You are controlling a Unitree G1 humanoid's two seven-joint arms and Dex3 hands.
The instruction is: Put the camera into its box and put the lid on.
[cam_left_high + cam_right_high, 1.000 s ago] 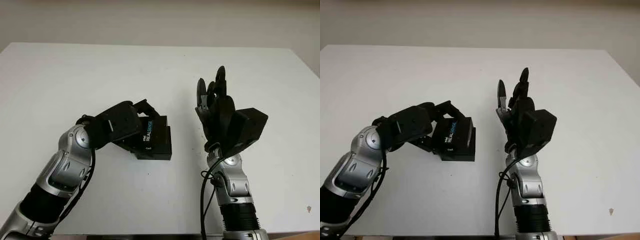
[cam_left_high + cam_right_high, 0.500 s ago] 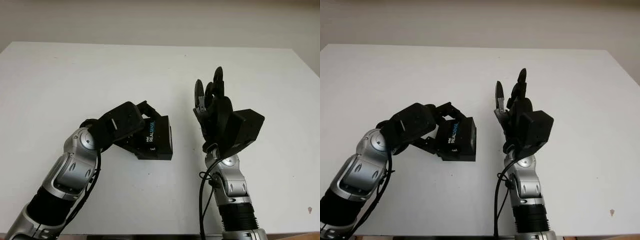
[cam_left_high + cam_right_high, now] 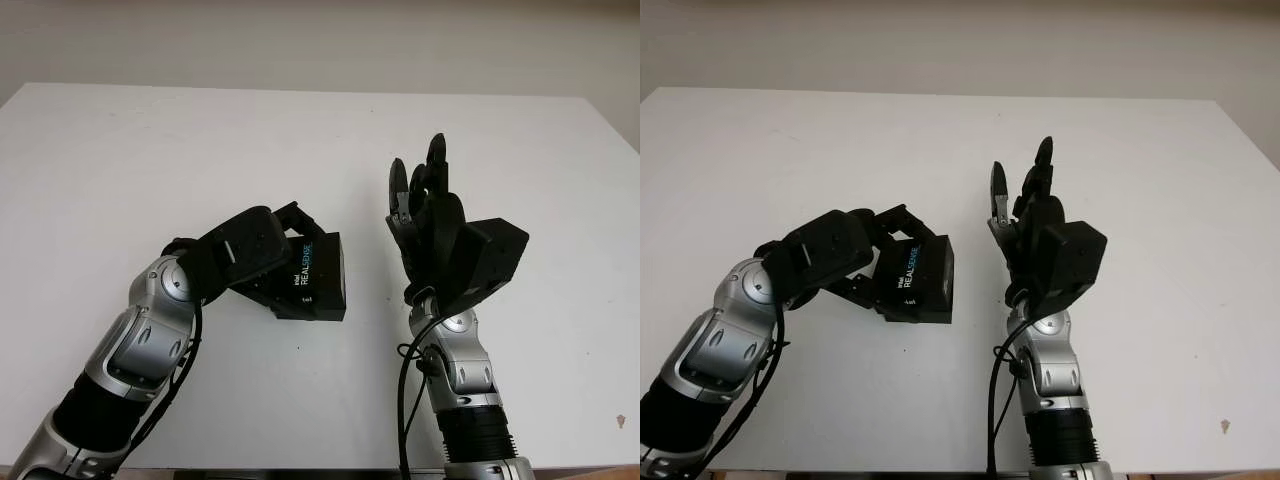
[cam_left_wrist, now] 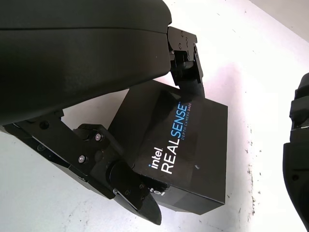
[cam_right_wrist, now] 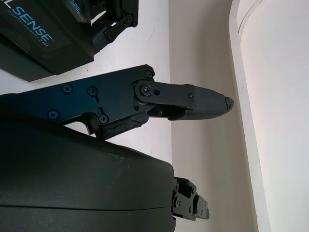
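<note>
Counter [image 3: 150, 140]: white, wide, carries everything you have to work with here; bare around the box on all sides, so nothing blocks either arm.

Box [image 3: 315, 280]: black, printed "intel REALSENSE", sitting on the counter a little left of centre, in your left hand's grasp. Its lid appears to be on: the printed top sits over a slightly darker base edge. You cannot see inside, so whether the camera is within cannot be told. Judged from this, the task looks at or near its last stage, with the lid perhaps needing a final press or seating check.

Left hand [image 3: 262, 262]: closed around the box, one finger [image 4: 186, 63] over the far top edge and others [image 4: 120, 188] against the near side, as the left wrist view shows.

Right hand [image 3: 425, 205]: open, raised upright above the counter to the right of the box, apart from it, holding nothing.

Obstacles: none seen. The one risk you should weigh is the box sliding or tipping under the left hand's grip.
</note>
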